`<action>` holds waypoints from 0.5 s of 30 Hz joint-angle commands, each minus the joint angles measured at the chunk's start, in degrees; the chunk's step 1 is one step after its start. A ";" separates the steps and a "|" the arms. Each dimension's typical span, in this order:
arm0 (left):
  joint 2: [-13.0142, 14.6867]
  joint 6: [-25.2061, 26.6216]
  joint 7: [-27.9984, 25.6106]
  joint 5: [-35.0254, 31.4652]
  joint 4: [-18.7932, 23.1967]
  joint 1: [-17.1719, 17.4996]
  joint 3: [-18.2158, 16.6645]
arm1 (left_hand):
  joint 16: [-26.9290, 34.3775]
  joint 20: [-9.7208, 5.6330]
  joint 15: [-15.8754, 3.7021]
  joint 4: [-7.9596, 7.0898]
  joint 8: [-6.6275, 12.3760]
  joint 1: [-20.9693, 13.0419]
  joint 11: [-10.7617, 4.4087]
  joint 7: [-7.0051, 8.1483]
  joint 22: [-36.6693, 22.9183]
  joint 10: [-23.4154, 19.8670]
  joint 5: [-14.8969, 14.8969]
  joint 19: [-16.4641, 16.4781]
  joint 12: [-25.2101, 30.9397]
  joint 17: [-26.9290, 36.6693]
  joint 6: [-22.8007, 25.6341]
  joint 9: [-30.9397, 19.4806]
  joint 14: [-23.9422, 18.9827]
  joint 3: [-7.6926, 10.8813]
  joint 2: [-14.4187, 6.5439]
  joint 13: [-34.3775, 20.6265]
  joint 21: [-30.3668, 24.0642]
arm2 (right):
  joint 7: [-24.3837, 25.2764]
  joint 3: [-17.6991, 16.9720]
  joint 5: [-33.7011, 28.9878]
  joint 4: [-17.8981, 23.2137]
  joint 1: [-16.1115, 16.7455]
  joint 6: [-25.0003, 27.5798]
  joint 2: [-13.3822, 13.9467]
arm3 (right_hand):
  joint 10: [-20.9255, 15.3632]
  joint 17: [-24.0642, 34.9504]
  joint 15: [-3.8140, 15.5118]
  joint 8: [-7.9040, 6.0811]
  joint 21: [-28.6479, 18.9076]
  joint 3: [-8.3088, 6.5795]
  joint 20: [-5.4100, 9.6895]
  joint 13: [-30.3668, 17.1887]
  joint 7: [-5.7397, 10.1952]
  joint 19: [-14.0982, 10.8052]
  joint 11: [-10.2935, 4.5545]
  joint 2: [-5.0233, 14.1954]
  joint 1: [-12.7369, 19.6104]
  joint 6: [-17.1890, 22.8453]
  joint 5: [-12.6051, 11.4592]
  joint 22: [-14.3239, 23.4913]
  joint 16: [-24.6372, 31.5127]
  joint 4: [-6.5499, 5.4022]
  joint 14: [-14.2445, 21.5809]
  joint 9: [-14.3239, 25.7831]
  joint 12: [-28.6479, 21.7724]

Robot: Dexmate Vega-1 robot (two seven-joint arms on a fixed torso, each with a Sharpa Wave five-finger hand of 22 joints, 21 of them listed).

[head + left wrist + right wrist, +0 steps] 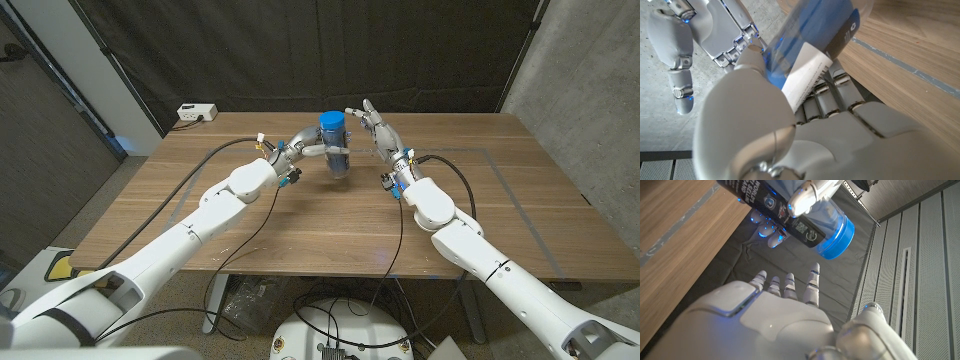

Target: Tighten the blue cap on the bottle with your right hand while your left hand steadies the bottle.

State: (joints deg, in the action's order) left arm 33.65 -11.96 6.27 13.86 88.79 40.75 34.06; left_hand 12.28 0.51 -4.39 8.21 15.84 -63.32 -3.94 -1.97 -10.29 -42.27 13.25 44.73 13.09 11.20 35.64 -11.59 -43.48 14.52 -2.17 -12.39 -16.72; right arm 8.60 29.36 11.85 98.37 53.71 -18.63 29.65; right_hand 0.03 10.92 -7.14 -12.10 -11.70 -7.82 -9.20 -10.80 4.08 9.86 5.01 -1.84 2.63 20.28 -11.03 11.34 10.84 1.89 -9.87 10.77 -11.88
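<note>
- Left hand [300, 147] grips the bottle [338, 160], steadying it above the wooden table [300, 220].
- Right hand [378, 128], fingers spread and holding nothing, hovers just beside the blue cap [333, 122].

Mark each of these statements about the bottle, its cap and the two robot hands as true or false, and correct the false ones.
1. The left hand grips the bottle. True.
2. The right hand is closed around the blue cap. False: its fingers are spread and it is beside the cap, not touching it.
3. The bottle lies on its side on the table. False: it is upright in the left hand.
4. The cap sits on top of the bottle. True.
5. A white power strip lies at the table's far left corner. True.
</note>
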 commanded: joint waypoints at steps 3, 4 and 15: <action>-0.44 1.38 0.46 -0.08 0.10 -0.67 0.98 | -0.25 -0.53 0.15 -0.96 -0.20 -5.74 -0.04 -1.77 -0.06 -0.24 -0.13 0.78 -0.09 0.12 2.03 -0.25 -0.05 1.27 -6.45 -0.11 -0.03 | -0.79 -0.43 0.68 0.79 -0.29 1.03 1.17 | -0.47 0.01 0.00 -0.33 -0.49 0.28 -0.48 -0.11 -0.48 12.55 0.20 -0.04 -0.64 0.31 -0.47 0.16 0.32 0.24 -2.66 0.26 -0.37; -0.53 1.31 0.51 0.01 -0.04 -0.71 1.00 | -0.25 -0.53 0.15 -0.97 -0.23 -5.72 -0.11 -1.82 -0.06 -0.20 -0.13 0.75 -0.12 0.12 2.03 -0.25 -0.07 1.29 -6.44 -0.11 -0.01 | -0.82 -0.44 0.63 0.83 -0.32 1.01 1.23 | -0.52 0.00 0.02 -0.33 -0.50 0.28 -0.50 -0.11 -0.49 12.53 0.26 -0.03 -0.62 0.32 -0.48 0.16 0.33 0.24 -2.63 0.26 -0.39; -0.74 -0.16 1.50 -0.41 -0.80 -1.38 1.52 | -0.32 -0.50 0.12 -1.04 -0.39 -5.55 -0.22 -1.63 -0.08 -0.23 -0.15 0.76 -0.26 0.12 2.19 -0.26 -0.17 1.52 -6.34 -0.12 0.08 | -1.37 -0.14 1.00 0.52 -0.80 1.97 1.42 | -0.79 -0.10 0.07 -0.28 -0.91 0.28 -0.98 -0.09 -0.76 11.59 0.30 0.13 -0.29 0.43 -0.62 0.13 0.41 0.33 -2.06 0.29 -0.53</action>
State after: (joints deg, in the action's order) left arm 33.02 -11.16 6.92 13.75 88.42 39.90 35.09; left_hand 12.06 0.50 -4.39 8.20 15.84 -63.23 -3.77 -1.97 -10.30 -42.26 13.25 44.72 13.09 11.20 35.63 -11.58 -43.47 14.51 -2.25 -12.39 -16.39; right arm 7.77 29.03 12.44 99.10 53.36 -17.44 30.79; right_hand -0.38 10.65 -7.15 -12.10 -12.15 -7.66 -9.74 -10.80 3.77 9.98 4.98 -1.63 2.42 20.58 -11.25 11.33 10.83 2.04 -9.87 10.77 -12.10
